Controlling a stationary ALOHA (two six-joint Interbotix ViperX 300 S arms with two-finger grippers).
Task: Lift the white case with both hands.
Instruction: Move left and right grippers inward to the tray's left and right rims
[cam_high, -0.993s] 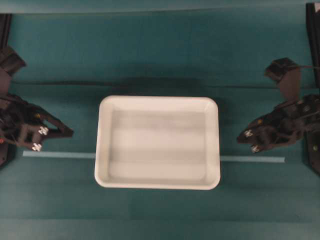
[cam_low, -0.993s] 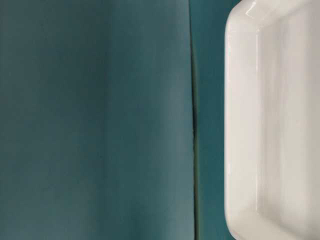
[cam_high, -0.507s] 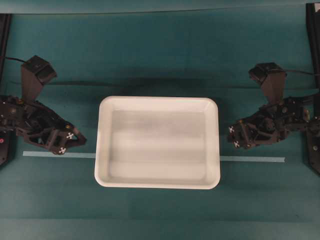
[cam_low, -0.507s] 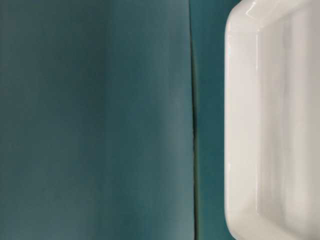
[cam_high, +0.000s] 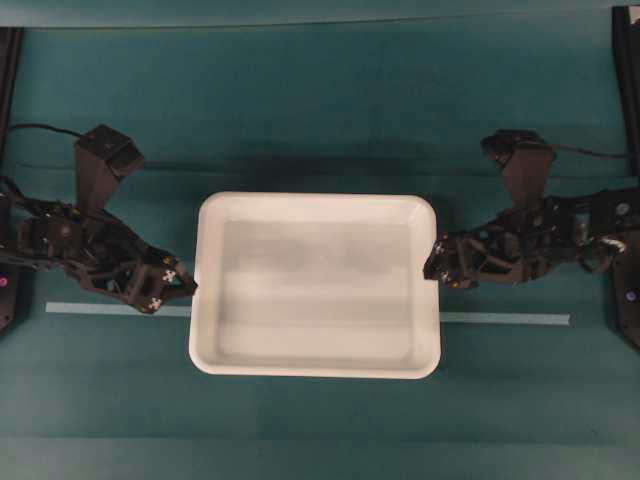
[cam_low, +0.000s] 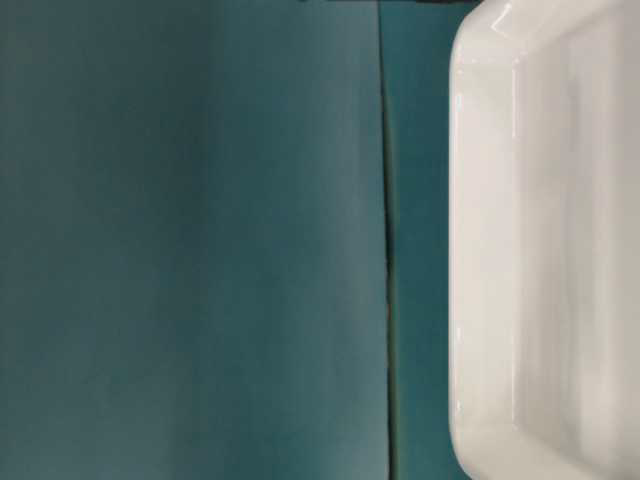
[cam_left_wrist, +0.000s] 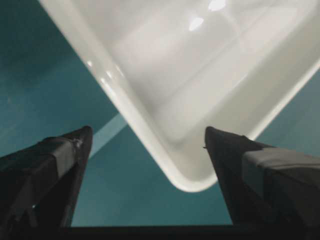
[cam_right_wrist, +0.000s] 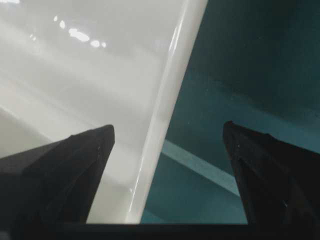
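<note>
The white case (cam_high: 315, 290) lies flat on the teal cloth in the middle of the overhead view; its end also fills the right of the table-level view (cam_low: 540, 250). My left gripper (cam_high: 186, 286) is open at the case's left rim, towards the front corner. In the left wrist view the gripper (cam_left_wrist: 147, 130) has the rounded corner of the case (cam_left_wrist: 200, 75) between its spread fingers. My right gripper (cam_high: 432, 265) is open at the right rim. In the right wrist view the gripper (cam_right_wrist: 168, 126) has one finger over the case's inside (cam_right_wrist: 75, 65) and one over the cloth.
A pale tape strip (cam_high: 110, 309) runs across the cloth under the case and out on the right (cam_high: 505, 319). A dark seam (cam_low: 385, 250) crosses the cloth beside the case. Black frame posts (cam_high: 625, 100) stand at the side edges.
Both arms have moved inward from the table's sides to the case's left and right rims. Both grippers have gone from shut to open. The case has not moved.
</note>
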